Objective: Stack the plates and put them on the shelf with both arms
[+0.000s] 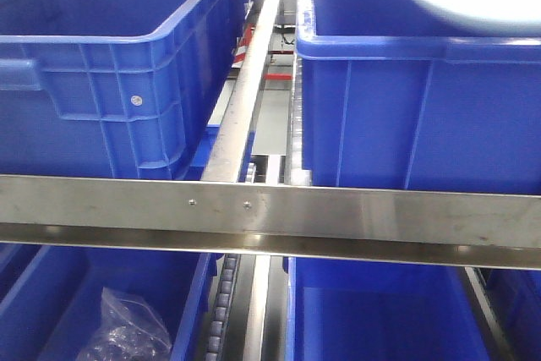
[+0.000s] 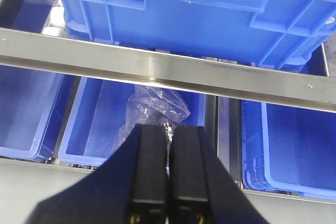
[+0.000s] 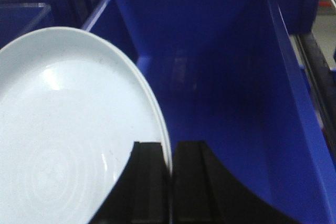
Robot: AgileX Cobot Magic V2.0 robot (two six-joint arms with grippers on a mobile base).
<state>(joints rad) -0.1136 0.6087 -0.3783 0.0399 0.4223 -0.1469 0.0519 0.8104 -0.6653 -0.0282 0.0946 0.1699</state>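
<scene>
On my right wrist view, the right gripper [image 3: 169, 169] is clamped on the rim of the plates [image 3: 68, 129], which fill the left of the frame over an upper blue bin [image 3: 231, 93]. My left gripper [image 2: 168, 156] has its jaws pressed together, empty, above a lower bin [image 2: 100, 108] holding a crumpled plastic bag [image 2: 155, 106], below the steel shelf rail [image 2: 157, 69].
</scene>
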